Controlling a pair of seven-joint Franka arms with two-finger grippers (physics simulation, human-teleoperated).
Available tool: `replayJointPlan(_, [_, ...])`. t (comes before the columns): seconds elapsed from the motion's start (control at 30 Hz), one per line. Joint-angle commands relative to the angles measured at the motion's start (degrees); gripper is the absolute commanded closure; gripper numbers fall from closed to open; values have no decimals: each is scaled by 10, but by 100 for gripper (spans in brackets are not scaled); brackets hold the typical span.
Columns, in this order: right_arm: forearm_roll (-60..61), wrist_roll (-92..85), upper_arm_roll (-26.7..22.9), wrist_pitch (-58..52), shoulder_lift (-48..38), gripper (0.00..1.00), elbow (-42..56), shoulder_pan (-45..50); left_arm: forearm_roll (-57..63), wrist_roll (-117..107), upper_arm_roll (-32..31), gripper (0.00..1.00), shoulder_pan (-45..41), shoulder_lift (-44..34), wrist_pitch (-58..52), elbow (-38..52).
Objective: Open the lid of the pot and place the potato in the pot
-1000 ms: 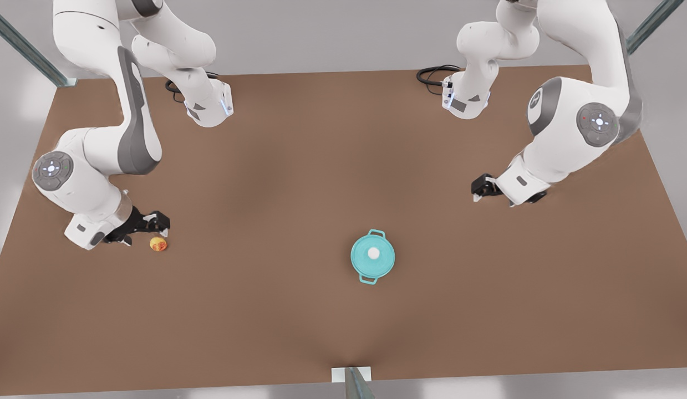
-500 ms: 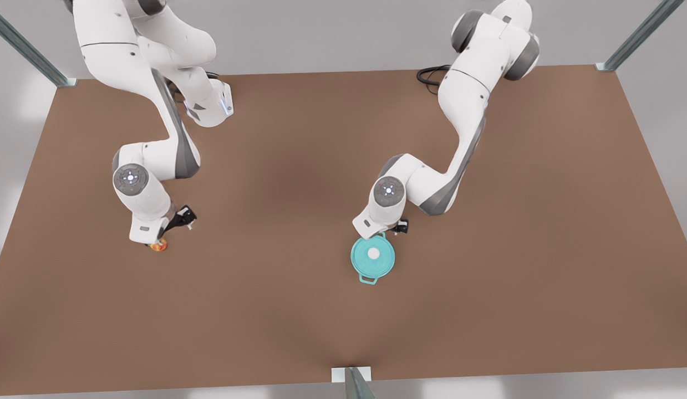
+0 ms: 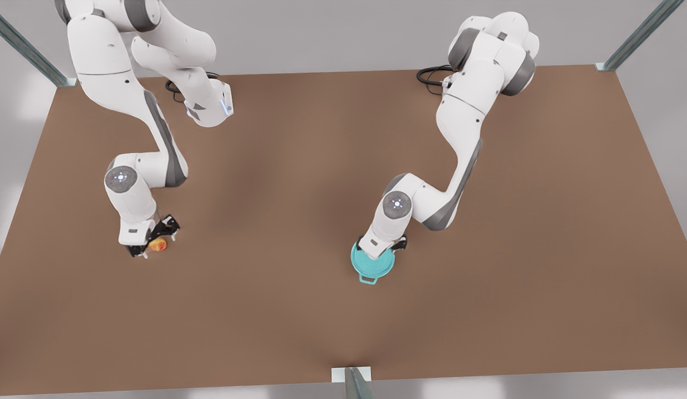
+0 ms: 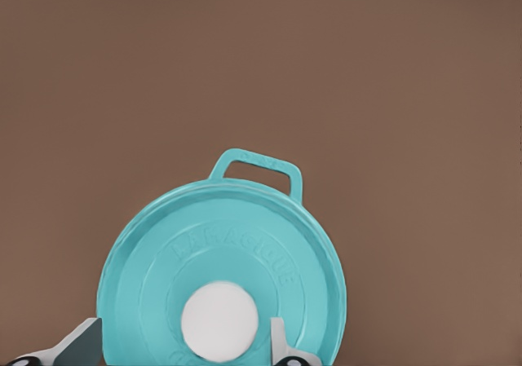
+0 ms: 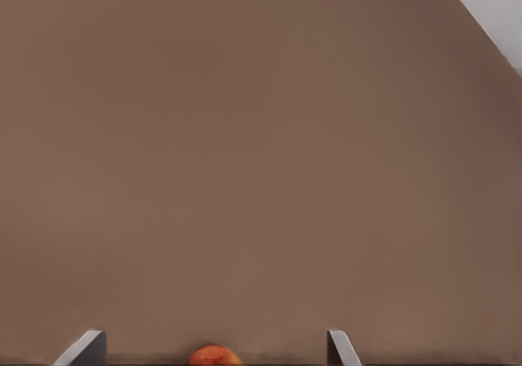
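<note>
Potato (image 5: 215, 355) between right claw (image 5: 215, 346) fingers.

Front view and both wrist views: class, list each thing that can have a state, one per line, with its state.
pot lid: closed on the pot, knob between the open fingers.
pot: upright, covered.
potato: on the table, ungrasped.
left claw: open, over the knob.
right claw: open, around the potato.

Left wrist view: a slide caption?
Open left pincer straddling the white knob of the flat round teal lid.
</note>
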Motion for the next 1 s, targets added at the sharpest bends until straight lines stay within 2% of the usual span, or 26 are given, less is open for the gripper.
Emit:
replayJointPlan(0.0, [-19,-139,-1,38,1,0,1,-14,1,-81,0,0,0,2,35,3])
replayJointPlan(0.13, [-23,-196,1,31,0,0,0,-14,1,-82,0,0,-1,11,43,8])
replayJointPlan(0.27, [-21,-189,-1,-144,2,0,5,-17,2,-81,0,0,-2,12,43,6])
replayJointPlan(0.47, [6,-185,-2,-270,31,0,23,-32,2,-83,0,0,-4,12,43,3])
replayJointPlan(0.5, [7,-186,-2,-280,34,0,28,-33,3,-83,0,4,-4,12,43,2])
replayJointPlan(0.53, [8,-186,-3,-280,46,0,30,-33,3,-83,0,12,-4,12,43,2])
replayJointPlan(0.6, [9,-185,-2,-280,56,0,32,-37,3,-81,0,48,-4,11,43,2])
replayJointPlan(0.7, [25,-185,1,-284,74,0,44,-37,3,-79,0,66,-3,9,42,3])
replayJointPlan(0.83, [25,-192,1,-286,95,0,80,-43,4,-75,2,68,2,5,37,6])
replayJointPlan(0.9, [30,-197,2,-324,91,0,81,-45,2,-54,29,68,9,5,36,18])
replayJointPlan(0.97, [48,-214,3,-331,90,0,90,-45,-4,33,43,68,63,7,35,34])
